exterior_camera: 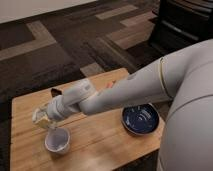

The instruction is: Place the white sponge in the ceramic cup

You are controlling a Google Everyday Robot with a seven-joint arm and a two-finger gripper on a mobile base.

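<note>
The robot's white arm (150, 85) is the largest item in the camera view, entering from the 3 o'clock side and reaching across toward 9 o'clock. It passes over a light wooden table (100, 140) that fills the lower half of the view, standing on dark patterned carpet (50, 55).

A dark blue bowl (141, 119) sits on the table toward the 4 o'clock side, partly under the forearm and well apart from the cup. A small black upright block (55, 92) shows at the table's far edge, just behind the wrist.

The ceramic cup (57, 140) stands upright on the table at about 8 o'clock, its pale inside visible, with nothing seen in it.

The gripper (42, 118) hangs above the table at 9 o'clock in the view, just beyond the cup's rim at the cup's 11 o'clock. Its fingers are clamped on the white sponge (39, 119), an off-white pad held clear of the table surface. The sponge is near the cup but not inside it; whether it touches the rim cannot be told.
</note>
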